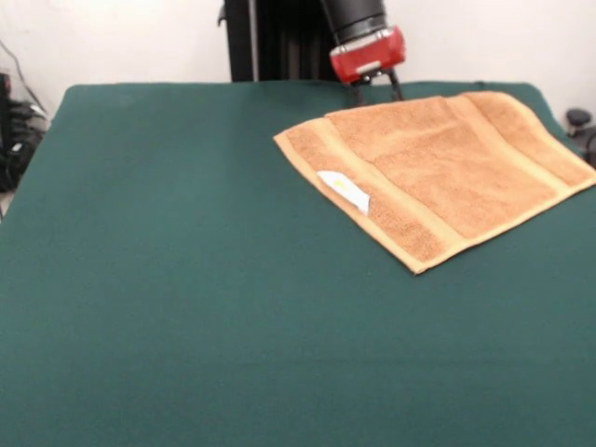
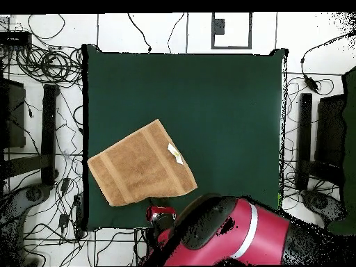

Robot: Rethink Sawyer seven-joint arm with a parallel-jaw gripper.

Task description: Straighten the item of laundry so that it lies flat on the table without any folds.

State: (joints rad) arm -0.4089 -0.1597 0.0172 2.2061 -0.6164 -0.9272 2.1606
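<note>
The front view showed the towel (image 1: 438,172) lying spread out on the green surface (image 1: 186,307), turned at an angle, near the far right part of it. Flat woven bands ran along its edges, and a small white label (image 1: 345,191) lay on top near the left edge. No fold was visible in this view. The far right corner of the towel reached the side of the surface.

The overhead view showed what the front view did not: the whole surface (image 2: 222,104) with the towel (image 2: 141,172) close to its edge on the robot's side, and the red arm (image 2: 229,240) coming in from the bottom. Cables (image 2: 42,66) lay on the floor around the surface.

The tool (image 1: 375,91) stood just behind the far edge of the towel in the front view, under the red wrist. Its two dark tips were almost fully open, and they held nothing. Whether they touched the towel or the surface, I could not tell. In the overhead view the tool (image 2: 161,217) was just beside the towel edge.
</note>
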